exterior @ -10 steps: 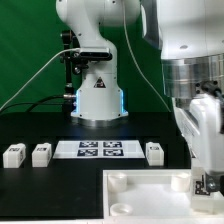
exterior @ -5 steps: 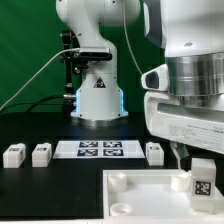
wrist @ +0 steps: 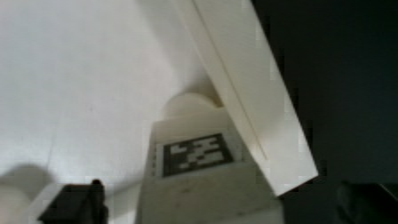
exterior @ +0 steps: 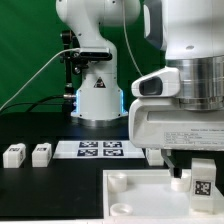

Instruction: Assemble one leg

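A leg (exterior: pixel 203 183), a small white block with a square tag, stands upright in the corner socket of the large white tray-like piece (exterior: pixel 140 196) on the exterior view's right. My gripper (exterior: pixel 200 174) is low over this leg, with one dark finger (exterior: pixel 178 171) showing apart from the leg's side. In the wrist view the leg (wrist: pixel 199 150) stands between the fingers (wrist: pixel 75 203) of my gripper (wrist: pixel 210 206), with a gap beside it. The jaws are open. Two more legs (exterior: pixel 14 155) (exterior: pixel 41 154) lie on the exterior view's left.
The marker board (exterior: pixel 95 149) lies on the black table behind the tray-like piece. The arm's white base (exterior: pixel 97 95) stands at the back. My wrist hides the table on the exterior view's right of the marker board.
My wrist has turned, and now covers the leg that lay beside the marker board. The leg in the socket has stayed upright in place.
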`<state>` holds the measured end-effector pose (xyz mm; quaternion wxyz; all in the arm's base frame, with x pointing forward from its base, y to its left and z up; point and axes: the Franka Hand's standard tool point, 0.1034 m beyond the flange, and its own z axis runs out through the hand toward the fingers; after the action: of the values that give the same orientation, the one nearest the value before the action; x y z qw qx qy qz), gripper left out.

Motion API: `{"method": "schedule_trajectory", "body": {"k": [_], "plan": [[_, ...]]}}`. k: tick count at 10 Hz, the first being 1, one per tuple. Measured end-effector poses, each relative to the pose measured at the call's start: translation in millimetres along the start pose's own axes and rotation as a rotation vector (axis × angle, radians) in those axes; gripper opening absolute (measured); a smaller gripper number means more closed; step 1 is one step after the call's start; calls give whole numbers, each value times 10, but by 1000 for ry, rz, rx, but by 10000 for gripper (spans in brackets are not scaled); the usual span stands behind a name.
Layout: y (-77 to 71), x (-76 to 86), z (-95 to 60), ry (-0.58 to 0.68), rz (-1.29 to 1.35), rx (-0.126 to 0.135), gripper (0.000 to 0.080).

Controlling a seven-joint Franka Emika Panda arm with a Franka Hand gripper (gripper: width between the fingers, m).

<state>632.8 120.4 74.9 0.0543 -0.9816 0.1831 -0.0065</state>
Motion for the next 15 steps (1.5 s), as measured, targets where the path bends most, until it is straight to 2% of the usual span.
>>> {"method": "schedule_trajectory", "body": {"k": [1, 3, 4, 8, 11, 13, 14, 15], "plan": [[2, 1, 0, 0, 9, 0, 648], [4, 2, 0, 0, 38, 0, 364], [7, 1, 1, -1, 107, 1, 295], [24, 15, 3, -4, 527, 5, 295], [-49, -25, 39, 5, 1081, 3, 295], [-80, -33, 53, 14, 1444, 47, 295], [-78, -38, 56, 13, 1438, 43, 343], [-80, -41, 59, 13, 1412, 42, 343]]}}
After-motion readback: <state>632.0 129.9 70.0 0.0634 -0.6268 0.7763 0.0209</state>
